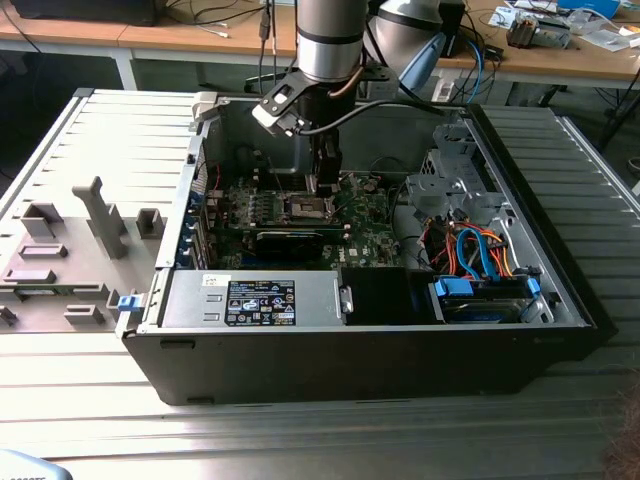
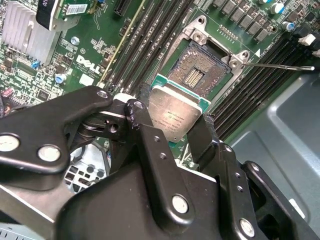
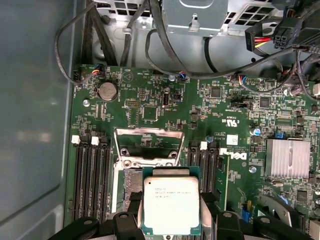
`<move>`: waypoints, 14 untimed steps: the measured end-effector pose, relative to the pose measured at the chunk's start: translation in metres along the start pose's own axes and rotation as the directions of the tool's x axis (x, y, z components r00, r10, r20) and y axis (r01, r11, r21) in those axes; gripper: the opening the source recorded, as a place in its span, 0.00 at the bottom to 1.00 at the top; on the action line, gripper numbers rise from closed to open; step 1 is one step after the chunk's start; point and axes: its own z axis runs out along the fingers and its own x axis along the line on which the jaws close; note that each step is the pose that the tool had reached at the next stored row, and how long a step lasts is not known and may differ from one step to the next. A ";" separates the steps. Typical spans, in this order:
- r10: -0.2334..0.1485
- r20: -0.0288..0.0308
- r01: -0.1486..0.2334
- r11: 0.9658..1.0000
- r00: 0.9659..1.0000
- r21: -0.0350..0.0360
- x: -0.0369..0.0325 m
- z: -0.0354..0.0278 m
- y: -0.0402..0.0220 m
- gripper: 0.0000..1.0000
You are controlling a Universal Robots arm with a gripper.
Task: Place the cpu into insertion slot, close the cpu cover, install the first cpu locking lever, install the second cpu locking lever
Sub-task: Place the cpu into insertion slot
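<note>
Gripper has our cpu pinched by its edges, hovering near the open insertion slot. If it lands tilted or off-square, we reckon the slot gets wrecked.

The room is bright and evenly lit. In the exterior view the ribbed metal table gives off a pale sheen at six o'clock, and the wooden desk at twelve is washed in flat light. Inside the computer case it is dimmer, with the deepest shade on the motherboard under the arm. In the first wrist view the cpu lid glows softly and the grey case wall carries a hazy reflection. In the second wrist view small highlights glint on the rivets of the gripper.
</note>
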 end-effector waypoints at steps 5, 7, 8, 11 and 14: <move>0.000 0.000 0.000 1.000 1.000 0.000 0.0016 0.0008 0.0001 0.55; 0.000 0.000 0.000 1.000 1.000 0.000 0.0022 0.0010 0.0001 0.55; 0.000 0.000 0.000 1.000 1.000 0.000 0.0025 0.0011 0.0001 0.55; 0.000 0.000 0.000 1.000 1.000 0.000 0.0032 0.0015 0.0001 0.55; 0.000 0.000 0.000 1.000 1.000 0.000 0.0036 0.0018 0.0001 0.55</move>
